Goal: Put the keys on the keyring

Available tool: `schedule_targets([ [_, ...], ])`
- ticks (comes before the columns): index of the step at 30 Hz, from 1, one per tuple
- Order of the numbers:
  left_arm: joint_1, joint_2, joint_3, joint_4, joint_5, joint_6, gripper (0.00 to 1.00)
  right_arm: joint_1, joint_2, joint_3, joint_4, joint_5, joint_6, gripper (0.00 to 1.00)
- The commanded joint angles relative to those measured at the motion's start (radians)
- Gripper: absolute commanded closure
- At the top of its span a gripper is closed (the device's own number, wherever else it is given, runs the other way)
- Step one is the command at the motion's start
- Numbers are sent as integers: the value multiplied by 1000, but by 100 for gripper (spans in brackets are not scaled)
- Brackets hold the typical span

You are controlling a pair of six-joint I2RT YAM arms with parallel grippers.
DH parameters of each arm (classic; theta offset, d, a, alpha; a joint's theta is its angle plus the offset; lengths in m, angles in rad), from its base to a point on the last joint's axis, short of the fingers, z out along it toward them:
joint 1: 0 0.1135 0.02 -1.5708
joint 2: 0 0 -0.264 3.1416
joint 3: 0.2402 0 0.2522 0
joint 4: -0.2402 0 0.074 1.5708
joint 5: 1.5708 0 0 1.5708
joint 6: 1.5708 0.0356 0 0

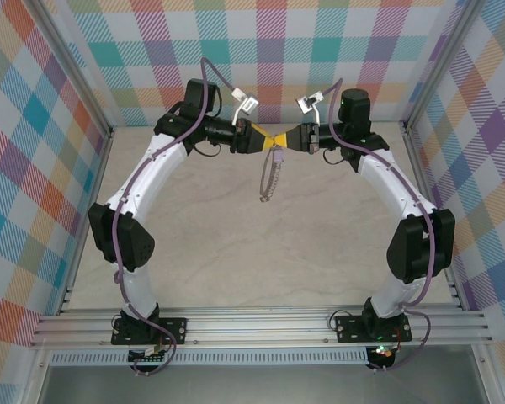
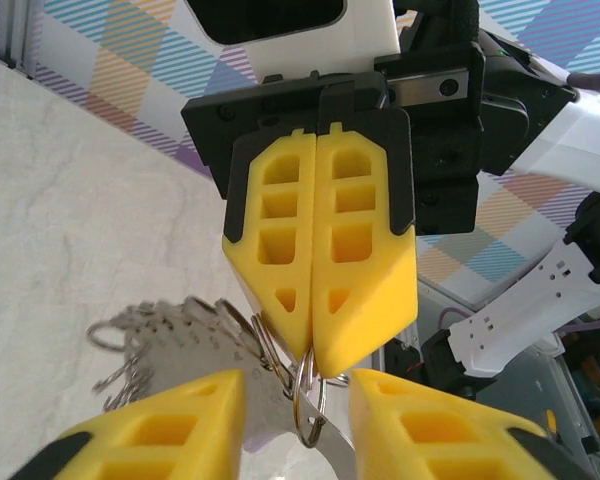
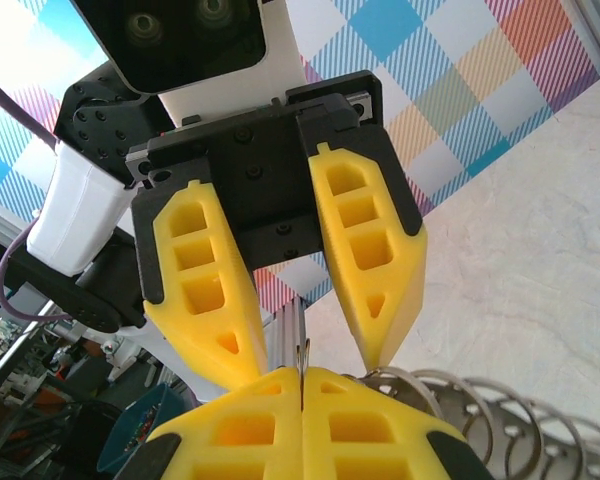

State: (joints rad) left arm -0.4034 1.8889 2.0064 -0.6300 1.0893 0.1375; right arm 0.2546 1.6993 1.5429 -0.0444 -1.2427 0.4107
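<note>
My two grippers meet tip to tip in mid-air over the back of the table. The right gripper [image 1: 288, 139] [image 2: 315, 345] [image 3: 302, 375] is shut, pinching a small wire loop of the keyring [image 2: 170, 330] [image 3: 480, 405]. The rest of the keyring hangs down as a chain of silvery pieces [image 1: 272, 178]. The left gripper [image 1: 268, 139] [image 2: 298, 378] has its fingers [image 3: 355, 260] partly apart. The key [image 2: 265, 430] hangs below where the grippers meet, its lilac head [image 1: 279, 156] just under the pinched loop. How far the loop passes through the key is hidden.
A pale marbled tabletop [image 1: 261, 252] lies below, walled by checked panels on aluminium posts [image 1: 408, 126]. Both arm bases sit on the rail [image 1: 261, 324] at the near edge. White cable clips [image 1: 246, 104] stick up behind each wrist.
</note>
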Motion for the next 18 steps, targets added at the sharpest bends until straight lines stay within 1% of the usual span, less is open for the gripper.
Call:
schedule_targets([
  [1, 6, -1, 28, -3, 45, -4, 73, -5, -1, 3, 44, -29, 7, 100],
  [6, 3, 0, 27, 4, 52, -7, 75, -4, 2, -1, 46, -29, 9, 100],
  [8, 1, 1, 26, 7, 51, -9, 80, -5, 3, -3, 46, -29, 8, 100],
  [10, 0, 1, 27, 10, 52, -11, 82, -3, 3, -5, 46, -30, 8, 100],
  [13, -2, 1, 28, 15, 52, -14, 88, -5, 4, -6, 45, -33, 7, 100],
  [16, -3, 1, 29, 21, 52, -18, 92, -5, 3, -6, 42, -35, 5, 100],
  [18, -5, 1, 29, 22, 53, -20, 97, -4, 3, -8, 37, -34, 0, 100],
])
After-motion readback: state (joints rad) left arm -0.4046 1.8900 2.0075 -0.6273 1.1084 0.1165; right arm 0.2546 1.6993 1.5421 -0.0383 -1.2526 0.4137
